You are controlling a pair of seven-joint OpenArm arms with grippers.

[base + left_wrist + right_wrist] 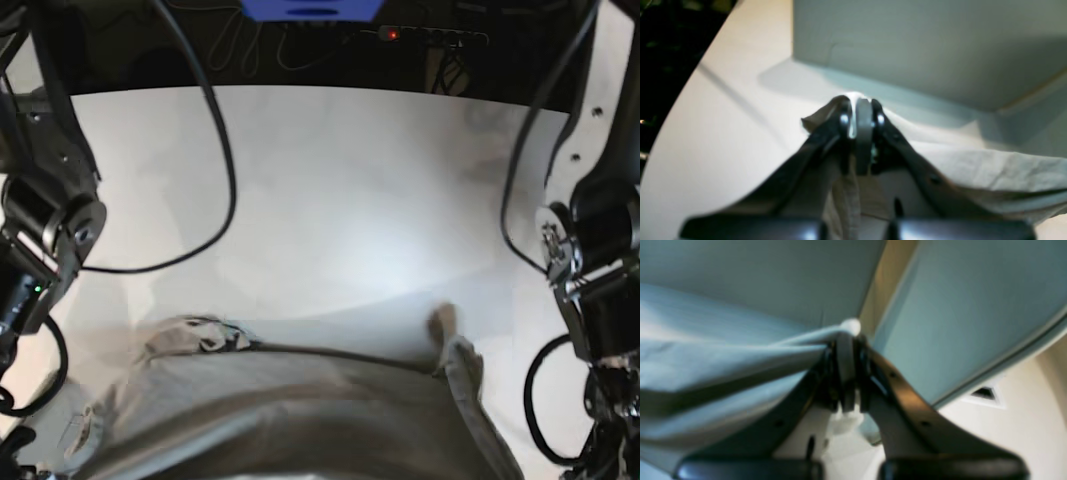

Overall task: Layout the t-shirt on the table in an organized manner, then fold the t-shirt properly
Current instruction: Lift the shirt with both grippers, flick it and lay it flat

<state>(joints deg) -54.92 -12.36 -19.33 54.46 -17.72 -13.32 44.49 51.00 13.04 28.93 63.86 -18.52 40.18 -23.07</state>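
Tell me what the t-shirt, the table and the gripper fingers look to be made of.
The t-shirt: soft woven or knit cloth, matte grey-beige; it creases and drapes where pinched.
The table: hard smooth white top, matte with a faint sheen; likely laminate or painted board, not certain.
The fingers of the left gripper: dark rigid arms, probably plastic or metal, with a grey pad, possibly rubber; blur leaves it open.

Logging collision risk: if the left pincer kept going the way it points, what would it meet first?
Probably the pale box standing just beyond the left pincer, which is shut on the t-shirt; a strip of bare table lies between, depth unclear.
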